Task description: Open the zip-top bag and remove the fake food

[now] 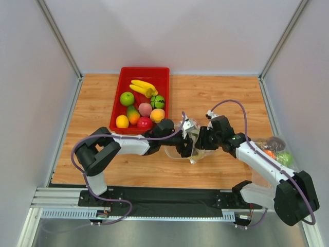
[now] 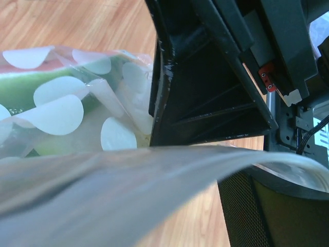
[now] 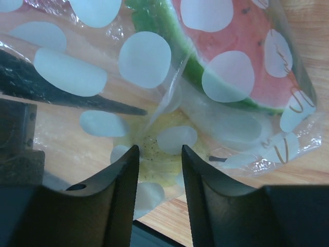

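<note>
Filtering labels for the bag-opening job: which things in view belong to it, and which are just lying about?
Job:
- zip-top bag, white-dotted, between left gripper and right gripper
- fake food, a pale yellow piece seen through the bag

Lying about:
- red tray on the far side, holding fruit
- plain clear bag of coloured pieces by the right arm

Right end effector [image 3: 158, 152], fingers [image 3: 122, 177] parted, closely faces left end effector [image 1: 183, 147].

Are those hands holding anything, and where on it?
Cannot tell. The left hand and the right hand meet at the zip-top bag; the right's fingers stand apart at its film, the left's are hidden by it.
</note>
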Controlling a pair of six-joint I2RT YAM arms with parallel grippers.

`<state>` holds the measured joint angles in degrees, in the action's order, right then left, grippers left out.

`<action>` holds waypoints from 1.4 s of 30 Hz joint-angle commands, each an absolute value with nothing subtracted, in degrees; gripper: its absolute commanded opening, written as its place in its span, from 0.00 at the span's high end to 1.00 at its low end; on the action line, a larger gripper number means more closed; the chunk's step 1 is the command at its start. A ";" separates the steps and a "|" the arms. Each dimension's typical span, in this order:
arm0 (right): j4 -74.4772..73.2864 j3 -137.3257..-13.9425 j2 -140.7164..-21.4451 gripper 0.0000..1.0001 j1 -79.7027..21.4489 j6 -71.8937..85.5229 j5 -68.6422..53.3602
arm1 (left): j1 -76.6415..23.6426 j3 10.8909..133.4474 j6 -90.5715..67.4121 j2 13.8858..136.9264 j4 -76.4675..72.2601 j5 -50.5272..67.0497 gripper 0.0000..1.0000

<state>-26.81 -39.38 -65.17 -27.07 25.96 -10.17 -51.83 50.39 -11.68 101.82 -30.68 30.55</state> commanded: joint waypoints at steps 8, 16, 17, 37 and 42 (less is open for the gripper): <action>-25.57 -39.55 -65.48 0.78 -26.28 26.54 -10.55 | -55.55 53.35 -6.60 103.27 -23.82 28.48 0.18; -25.58 -39.55 -65.21 0.95 -25.93 26.81 -10.37 | -57.56 56.25 -4.83 106.52 -19.78 27.25 0.15; -25.40 -39.38 -65.13 0.96 -25.84 26.89 -10.37 | -57.83 56.34 -4.75 106.70 -19.69 26.90 0.15; -26.72 -38.15 -63.98 0.98 -24.87 26.11 -8.35 | -58.71 55.11 -5.36 104.25 -17.06 21.80 0.80; -26.98 -37.79 -65.04 0.98 -24.52 25.49 -6.16 | -58.71 53.36 -3.78 100.03 -11.70 19.43 0.80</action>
